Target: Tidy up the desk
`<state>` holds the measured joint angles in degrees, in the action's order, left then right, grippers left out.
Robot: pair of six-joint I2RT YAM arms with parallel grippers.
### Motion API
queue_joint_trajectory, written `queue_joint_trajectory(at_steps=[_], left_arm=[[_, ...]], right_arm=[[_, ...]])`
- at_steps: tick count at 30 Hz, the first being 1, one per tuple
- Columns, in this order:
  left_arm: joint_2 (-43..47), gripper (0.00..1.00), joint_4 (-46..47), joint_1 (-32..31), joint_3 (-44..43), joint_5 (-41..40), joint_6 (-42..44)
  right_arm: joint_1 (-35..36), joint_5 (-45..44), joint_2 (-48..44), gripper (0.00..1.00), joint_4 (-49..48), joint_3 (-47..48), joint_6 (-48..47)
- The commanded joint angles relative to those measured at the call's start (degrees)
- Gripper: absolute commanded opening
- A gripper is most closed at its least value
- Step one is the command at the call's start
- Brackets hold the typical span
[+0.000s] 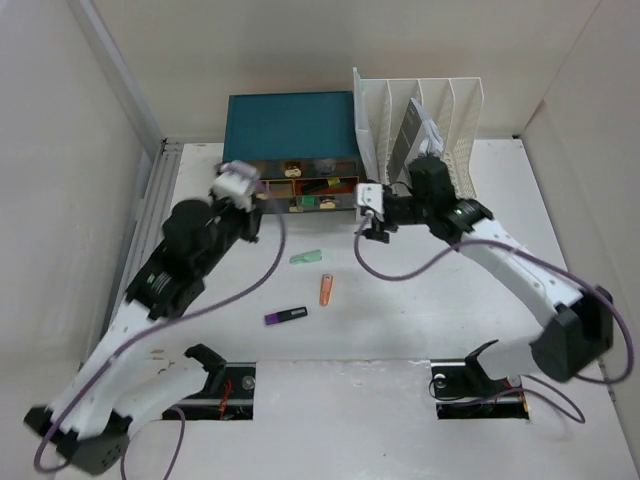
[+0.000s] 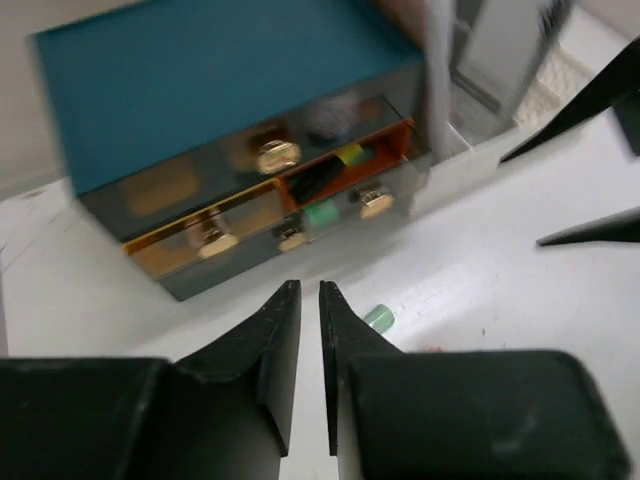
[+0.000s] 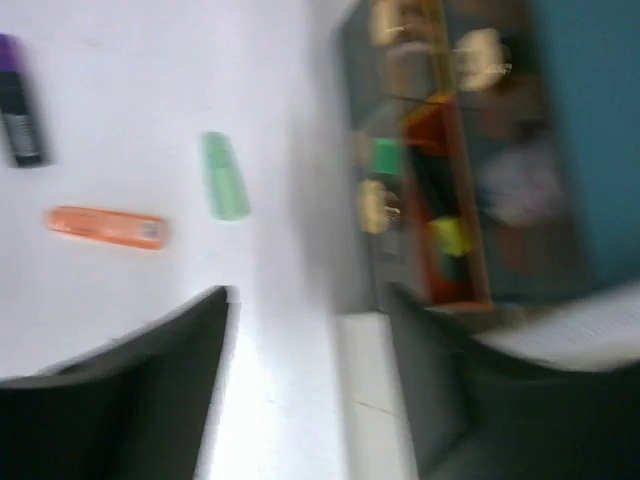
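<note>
The white desk (image 1: 420, 310) carries a teal drawer box (image 1: 290, 125) at the back, and its lower right drawer (image 2: 345, 170) stands open with yellow and green items inside. A green cap-like piece (image 1: 306, 257), an orange highlighter (image 1: 326, 289) and a purple marker (image 1: 285, 316) lie loose in the middle. My left gripper (image 2: 309, 290) is shut and empty, hovering just before the box's left front. My right gripper (image 3: 310, 295) is open and empty, near the box's right front corner (image 1: 368, 218). The right wrist view is blurred.
A white slotted file rack (image 1: 420, 120) with papers stands right of the box, close behind my right arm. White walls enclose the desk on three sides. Purple cables trail from both arms over the near half.
</note>
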<state>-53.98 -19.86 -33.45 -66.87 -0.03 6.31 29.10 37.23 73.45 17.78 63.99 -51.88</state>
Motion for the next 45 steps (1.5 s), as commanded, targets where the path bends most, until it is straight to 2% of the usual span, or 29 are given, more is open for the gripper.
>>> queue_joint_trajectory(at_steps=[1,3,5,6,10,11,15,19,25,34,36,38,39,42,43,44,45], left_arm=[[14.74,0.11,12.01,0.84,10.76,-17.22,-10.69],[25.87,0.04,18.26,1.98,16.66,-22.79,-12.45],[31.89,0.08,21.34,1.99,23.79,-27.29,-12.46],[36.44,0.24,21.35,1.99,25.46,-28.17,-12.46],[44.28,0.56,22.14,2.68,32.58,-32.49,-14.39],[45.18,0.69,22.75,2.69,33.38,-32.49,-14.39],[46.33,0.82,22.23,3.31,33.38,-31.79,-15.01],[46.85,0.86,21.70,3.31,33.38,-29.07,-15.01],[49.05,0.86,21.70,3.31,33.99,-27.13,-13.86],[49.05,0.81,22.85,3.31,34.53,-23.43,-13.34],[49.05,0.78,22.85,3.31,34.53,-22.91,-13.34],[49.05,0.74,22.85,3.31,34.53,-22.29,-12.81],[49.05,0.72,22.85,3.31,34.53,-22.29,-12.81],[48.53,0.49,23.37,3.31,35.05,-20.89,-12.29],[48.53,0.43,23.37,3.31,35.05,-19.49,-12.28],[48.53,0.34,23.37,3.31,35.05,-18.96,-12.28],[48.53,0.32,23.37,3.31,35.05,-18.95,-12.28]], right_arm=[[3.84,8.12,12.10,0.77,17.08,10.87,1.69],[9.20,9.00,16.53,0.80,20.88,14.83,0.03],[15.42,4.81,19.62,0.83,18.53,14.24,0.02],[17.72,2.43,20.67,0.83,17.47,14.24,0.02],[23.80,-2.08,28.75,0.73,19.38,17.30,0.02],[24.33,-2.08,31.29,0.72,19.40,17.31,-0.50],[27.66,-3.48,34.82,0.72,19.22,17.32,-0.51],[30.04,-5.67,37.29,0.72,18.44,17.31,0.10],[30.66,-10.25,39.13,0.72,10.00,16.26,8.09],[31.98,-12.45,42.39,0.71,5.86,16.78,14.17],[31.98,-12.45,44.40,0.68,5.33,17.31,14.70],[32.51,-12.97,45.02,0.62,5.33,17.84,15.40],[32.51,-12.98,45.03,0.54,5.33,17.84,15.40],[32.51,-13.59,45.55,0.37,5.33,17.84,15.92],[32.51,-14.20,45.55,0.24,5.33,17.84,15.93],[32.51,-15.16,45.55,0.16,5.33,17.84,15.93],[32.51,-15.87,45.55,0.09,5.94,18.62,15.93]])
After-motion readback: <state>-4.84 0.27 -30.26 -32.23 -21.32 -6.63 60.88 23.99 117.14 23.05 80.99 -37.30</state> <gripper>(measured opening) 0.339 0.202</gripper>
